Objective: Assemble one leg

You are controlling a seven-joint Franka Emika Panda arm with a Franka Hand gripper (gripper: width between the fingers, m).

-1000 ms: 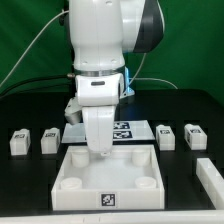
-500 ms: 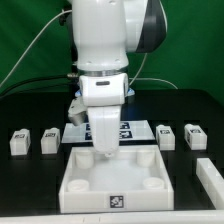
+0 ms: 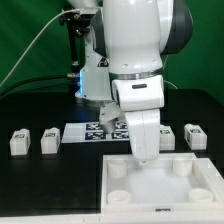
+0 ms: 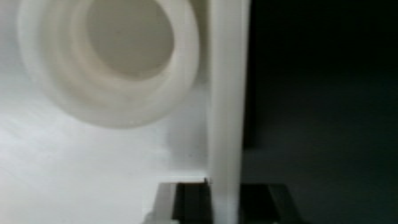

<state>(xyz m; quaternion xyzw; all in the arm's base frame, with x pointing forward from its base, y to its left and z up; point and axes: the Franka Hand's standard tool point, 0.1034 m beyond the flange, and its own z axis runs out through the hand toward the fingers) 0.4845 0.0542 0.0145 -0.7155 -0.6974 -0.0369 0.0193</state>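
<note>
The large white tray-like panel point(image 3: 165, 185) with round sockets lies at the front on the exterior view's right. My gripper point(image 3: 147, 157) comes down on its back wall and is shut on that wall. In the wrist view the panel's rim point(image 4: 228, 90) runs between my gripper's point(image 4: 228, 197) two dark fingers point(image 4: 189, 203), next to a round socket point(image 4: 111, 60). Small white legs with marker tags stand on the table: two on the exterior view's left point(image 3: 18, 141) point(image 3: 50, 139) and two on its right point(image 3: 166, 135) point(image 3: 194, 135). None is held.
The marker board point(image 3: 97, 131) lies flat behind the panel, partly hidden by my arm. A black stand with cables point(image 3: 78, 50) rises at the back. The table is black with a green backdrop behind it.
My arm has swung towards the exterior view's right, and the panel has slid that way with it, from the middle front to the right front.
</note>
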